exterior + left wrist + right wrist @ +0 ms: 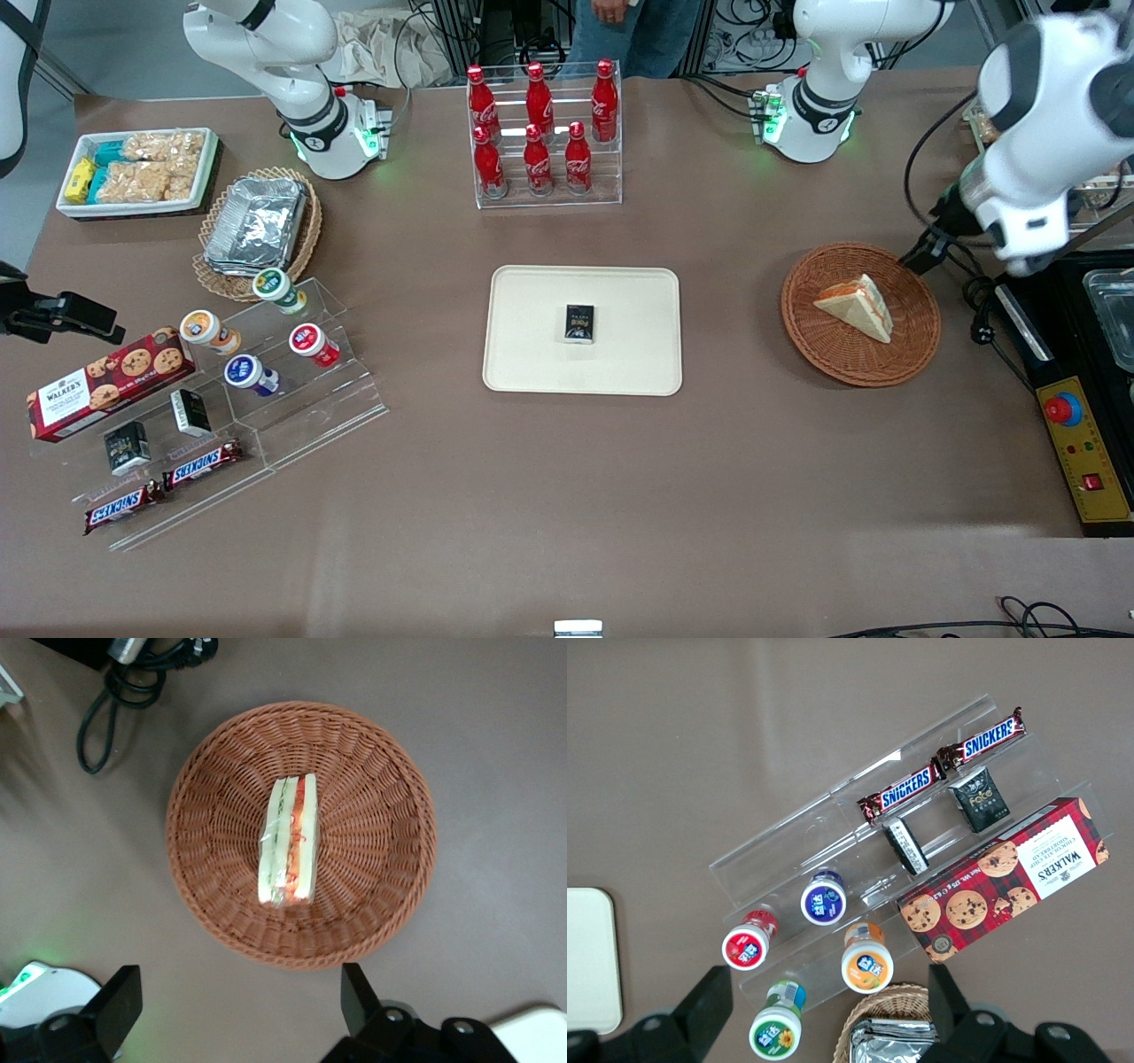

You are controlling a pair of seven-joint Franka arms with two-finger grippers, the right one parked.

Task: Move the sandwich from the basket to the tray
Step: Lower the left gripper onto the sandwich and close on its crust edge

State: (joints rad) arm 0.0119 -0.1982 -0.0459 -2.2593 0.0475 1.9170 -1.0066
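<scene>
progress: barely started | sandwich sits mid-basket, untouched | gripper hangs above the basket, fingers wide open, empty | tray at basket's 9 o'clock in front view, gets no sandwich yet

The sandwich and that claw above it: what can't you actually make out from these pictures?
- Gripper: open above the basket in the left wrist view; in the front view its dark fingers show by the basket's edge.
- Sandwich: its underside is hidden against the basket in both views.
- Small dark box on the tray: its label is too small to read in the front view.
</scene>
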